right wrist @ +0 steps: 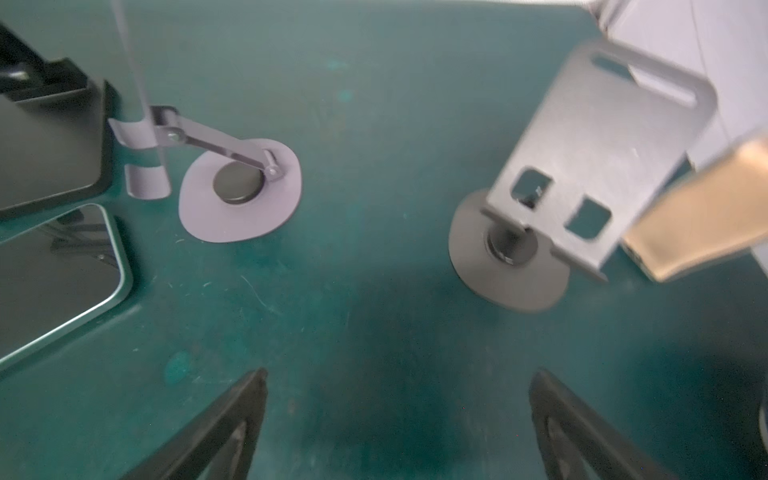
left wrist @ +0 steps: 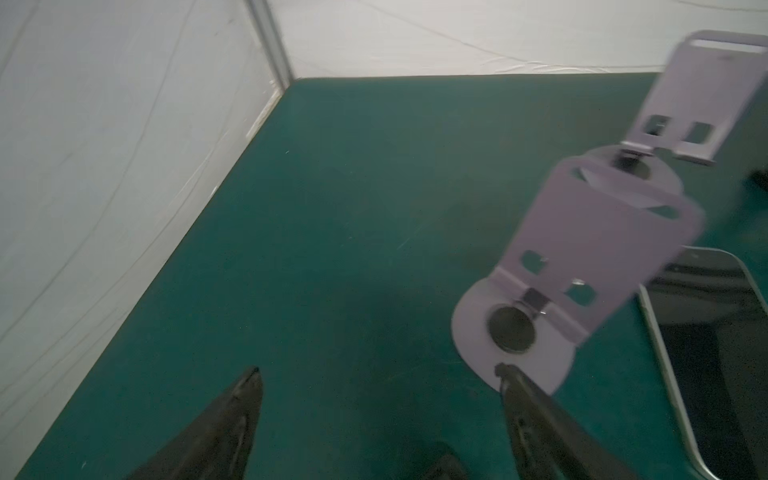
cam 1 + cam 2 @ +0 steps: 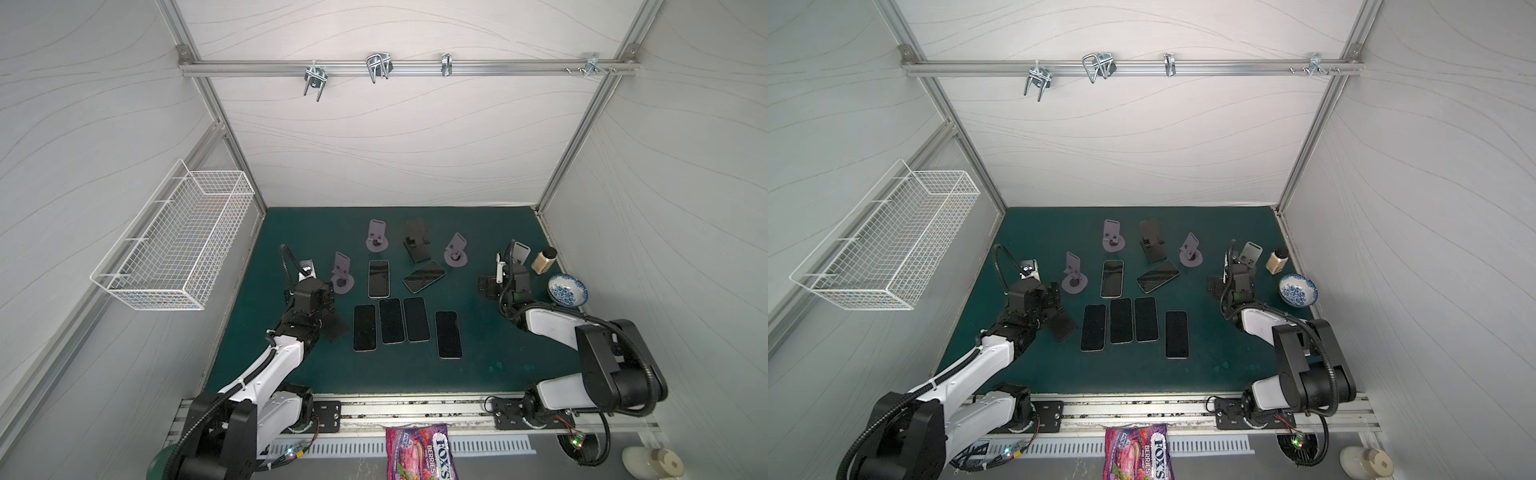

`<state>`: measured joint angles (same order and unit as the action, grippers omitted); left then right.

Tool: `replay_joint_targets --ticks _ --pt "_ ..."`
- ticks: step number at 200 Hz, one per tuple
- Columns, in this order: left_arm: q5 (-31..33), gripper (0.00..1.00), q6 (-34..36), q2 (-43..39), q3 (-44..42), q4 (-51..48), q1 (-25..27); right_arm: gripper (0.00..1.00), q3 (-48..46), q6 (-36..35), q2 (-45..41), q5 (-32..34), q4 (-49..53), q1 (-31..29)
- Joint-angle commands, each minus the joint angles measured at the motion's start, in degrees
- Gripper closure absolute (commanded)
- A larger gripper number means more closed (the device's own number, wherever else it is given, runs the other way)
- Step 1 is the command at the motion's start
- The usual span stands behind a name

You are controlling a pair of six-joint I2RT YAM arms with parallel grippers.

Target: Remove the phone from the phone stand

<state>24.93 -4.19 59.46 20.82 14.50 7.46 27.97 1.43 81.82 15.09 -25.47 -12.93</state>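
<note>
Stands [image 3: 377,236] line the tabletop's [image 3: 498,365] back half. Phones [image 3: 391,321] lie before them; a bowl [image 3: 567,291] sits at the right edge.

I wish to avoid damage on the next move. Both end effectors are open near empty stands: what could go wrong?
The left end effector sits at the base of the lilac stand; a sideways move may push it onto the phone beside it.
The right end effector faces the grey stand, with the bottle close by; a reach there may topple the bottle.
</note>
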Motion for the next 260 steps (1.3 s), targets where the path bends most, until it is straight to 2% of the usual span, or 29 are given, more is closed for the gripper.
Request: replay_joint_targets --ticks 1,9,33,54,70,83,128,151,177,196,215,260 --pt "-1.0 0.11 -4.3 0.1 -2.0 8.5 -4.7 0.01 -1.6 -7.1 2.1 -4.7 -14.4 1.0" --pt "-2.5 0.11 -4.3 0.3 -3.0 9.2 -5.6 0.01 -1.9 -7.0 3.1 -6.6 -15.3 1.6" --pt "-3.9 0.11 -2.6 4.0 -6.6 20.2 -6.1 0.01 -4.4 -5.6 5.1 -9.4 -21.2 3.7" --pt "-8.5 0.12 -0.1 8.0 -5.4 23.9 -6.3 0.01 -7.1 -3.1 8.4 -11.2 -29.4 6.3" --pt "-11.9 0.12 1.2 9.8 -4.4 24.6 -6.3 0.01 -6.2 -1.8 6.8 -12.5 -25.0 7.5" --pt "-13.9 0.12 1.8 10.6 -4.6 26.3 -6.3 0.01 -6.1 -1.5 7.6 -12.5 -26.2 7.7" --pt "-17.9 0.12 3.2 13.7 -4.3 31.0 -7.1 0.01 -3.8 -0.1 7.7 -13.4 -21.6 9.1" --pt "-17.9 0.12 2.6 12.7 -5.4 31.8 -7.1 0.01 -3.8 -0.1 7.7 -13.4 -21.7 9.1" --pt "-13.8 0.11 2.0 11.9 -7.3 34.4 -7.1 0.01 -3.7 -0.1 7.7 -13.4 -21.5 9.1" --pt "-13.4 0.10 2.5 12.8 -7.1 35.5 -7.1 0.01 -3.6 -0.1 7.7 -13.3 -21.3 9.1" --pt "-12.7 0.09 2.6 14.3 -6.5 36.5 -7.2 0.01 -3.4 0.0 7.8 -13.3 -21.0 9.1" --pt "-13.5 0.07 0.7 21.0 -8.2 47.2 -8.1 0.01 -3.4 0.1 7.8 -13.1 -21.0 9.1"
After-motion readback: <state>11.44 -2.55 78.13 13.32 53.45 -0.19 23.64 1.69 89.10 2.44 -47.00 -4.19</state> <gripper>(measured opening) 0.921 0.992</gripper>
